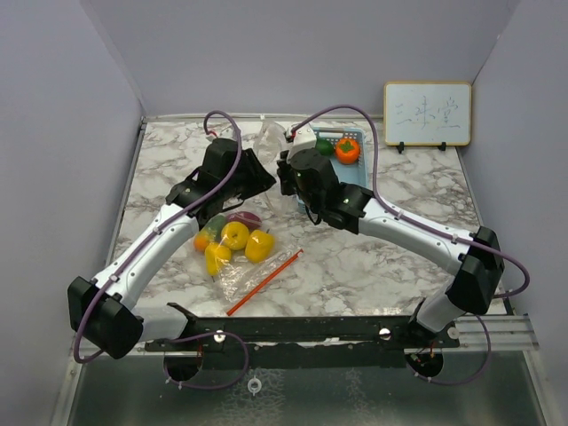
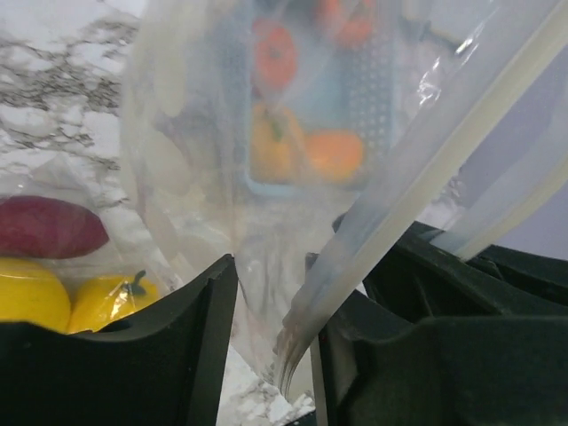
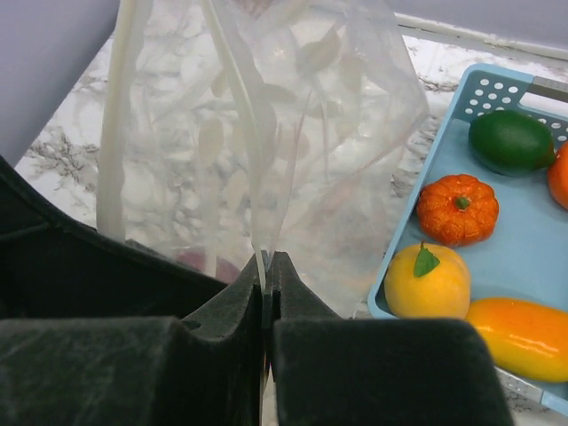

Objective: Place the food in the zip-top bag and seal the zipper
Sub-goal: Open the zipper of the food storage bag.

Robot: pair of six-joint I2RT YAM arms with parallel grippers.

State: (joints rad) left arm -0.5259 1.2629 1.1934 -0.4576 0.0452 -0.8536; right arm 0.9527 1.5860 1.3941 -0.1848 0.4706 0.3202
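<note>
The clear zip-top bag [image 1: 232,266] lies left of centre, and a second, empty bag is lifted between both grippers. Inside the first bag sit yellow food [image 1: 235,235] and a purple piece [image 1: 245,217], which also show through the film as the purple piece [image 2: 49,226] and a yellow one [image 2: 111,297]. My left gripper [image 2: 271,293] stands with its jaws apart around the empty bag's whitish zipper band [image 2: 373,222], the film hanging in the gap. My right gripper [image 3: 268,257] is shut on the empty bag's rim [image 3: 257,177]. Both the left gripper [image 1: 264,176] and right gripper [image 1: 286,173] meet at the back centre.
A light blue basket [image 1: 353,133] stands right of the grippers holding orange food [image 1: 347,150] and a green piece [image 1: 325,146]. The right wrist view shows the basket [image 3: 524,248] with a pumpkin [image 3: 457,209]. A red strip [image 1: 264,282] edges the plastic. A whiteboard [image 1: 427,114] stands back right.
</note>
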